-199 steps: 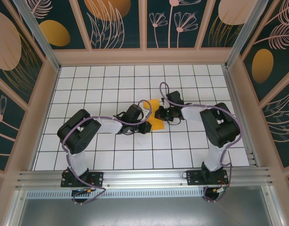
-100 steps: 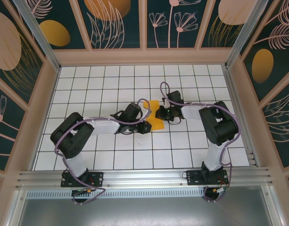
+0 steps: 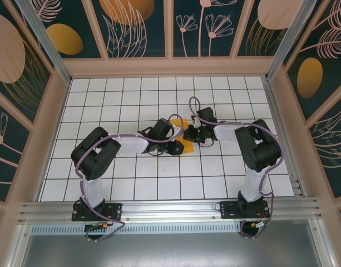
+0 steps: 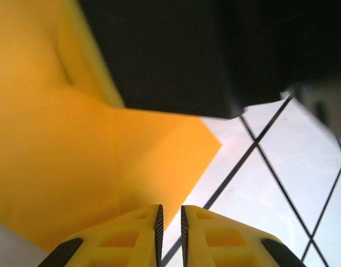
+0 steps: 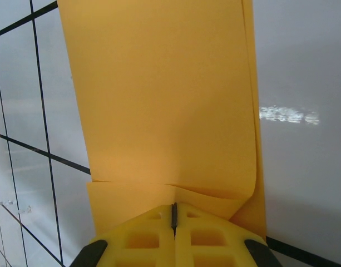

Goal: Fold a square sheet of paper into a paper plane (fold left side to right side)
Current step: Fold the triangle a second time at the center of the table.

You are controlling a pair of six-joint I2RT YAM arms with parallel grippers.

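Observation:
The square sheet of paper (image 3: 186,148) lies partly folded near the middle of the white grid floor, orange-yellow, with both grippers over it. In the right wrist view its upper layer (image 5: 164,94) lies flat over a lower layer, curling up along the right edge. My right gripper (image 5: 174,204) is shut, its tips resting on the layers' near edge; from above it (image 3: 188,134) sits at the sheet's right side. My left gripper (image 4: 170,208) stands a narrow slit open with nothing between the fingers, just over a corner of the paper (image 4: 59,156); from above it (image 3: 177,147) comes from the left.
The right arm's black body (image 4: 170,50) hangs close above the paper in the left wrist view. Wooden walls (image 3: 56,111) enclose the grid floor (image 3: 120,94) on three sides, and an aluminium rail (image 3: 170,208) runs along the near edge.
My left gripper has slid a little to the right over the paper, covering more of it, and its jaws have parted slightly. The right arm has stayed put.

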